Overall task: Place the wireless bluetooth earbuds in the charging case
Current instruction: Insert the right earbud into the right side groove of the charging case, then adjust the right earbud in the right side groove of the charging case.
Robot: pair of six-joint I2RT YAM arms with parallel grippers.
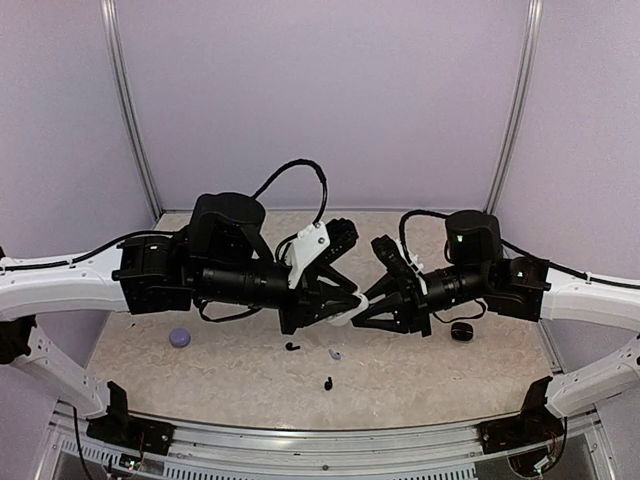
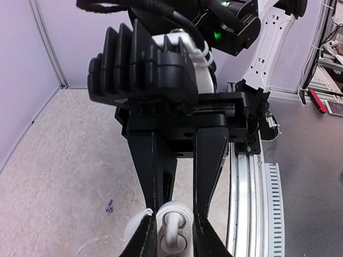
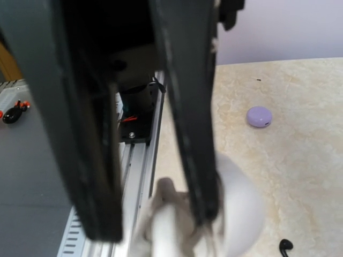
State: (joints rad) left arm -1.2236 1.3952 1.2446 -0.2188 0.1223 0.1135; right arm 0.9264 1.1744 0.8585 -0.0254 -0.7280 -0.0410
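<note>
Both grippers meet above the middle of the table. My right gripper is shut on an open white charging case, with a finger on each side of its far end. The case lid hangs to the left. A white earbud lies in the case. My left gripper is open, its fingertips flanking the case and clear of the earbud. The right wrist view shows the white case blurred between dark fingers. On the table lie two black earbuds and a lavender earbud.
A closed lavender case sits on the left of the table and a black case on the right under the right arm. A metal rail runs along the table's near edge.
</note>
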